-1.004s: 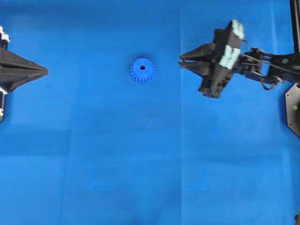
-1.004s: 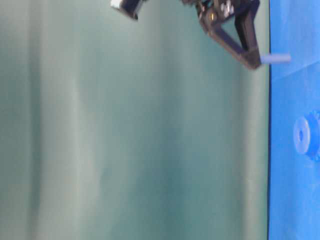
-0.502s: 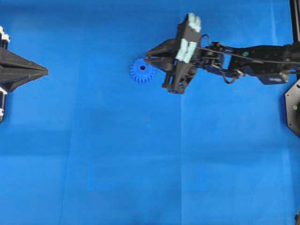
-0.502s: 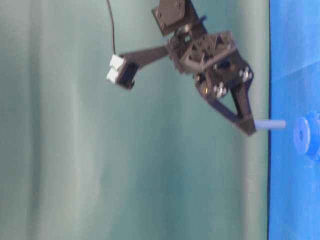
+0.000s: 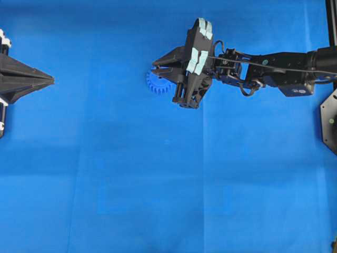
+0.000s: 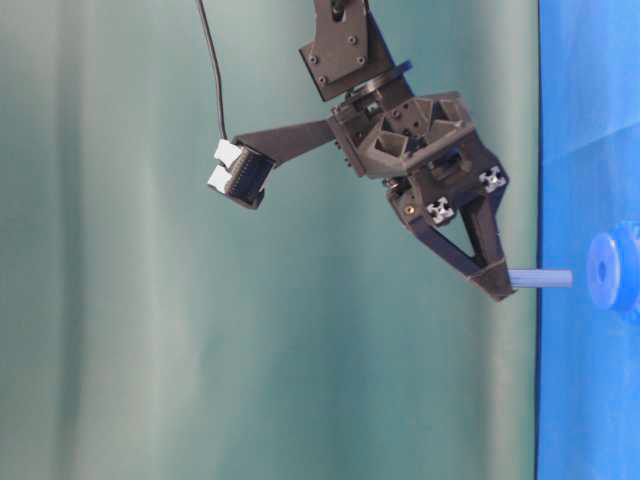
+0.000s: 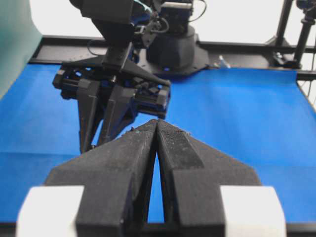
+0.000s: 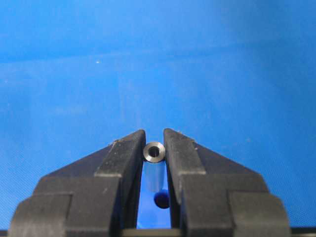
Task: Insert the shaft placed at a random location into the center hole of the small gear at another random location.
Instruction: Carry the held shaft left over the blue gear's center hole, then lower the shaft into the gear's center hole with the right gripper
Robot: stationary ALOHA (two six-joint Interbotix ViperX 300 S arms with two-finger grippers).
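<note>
Right gripper point(image 6: 497, 285) clamped on shaft point(image 6: 541, 278) over gear point(image 6: 610, 272), left gripper point(image 7: 157, 129) closed; slight misalignment could jam shaft on hub.

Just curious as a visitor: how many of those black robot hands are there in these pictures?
2. The left hand sits shut at the overhead view's left edge. The right hand hangs over the small gear, gripping the shaft.

Blue table cover point(image 5: 158, 184), teal backdrop curtain point(image 6: 150, 330), black frame rail point(image 7: 247, 47)
</note>
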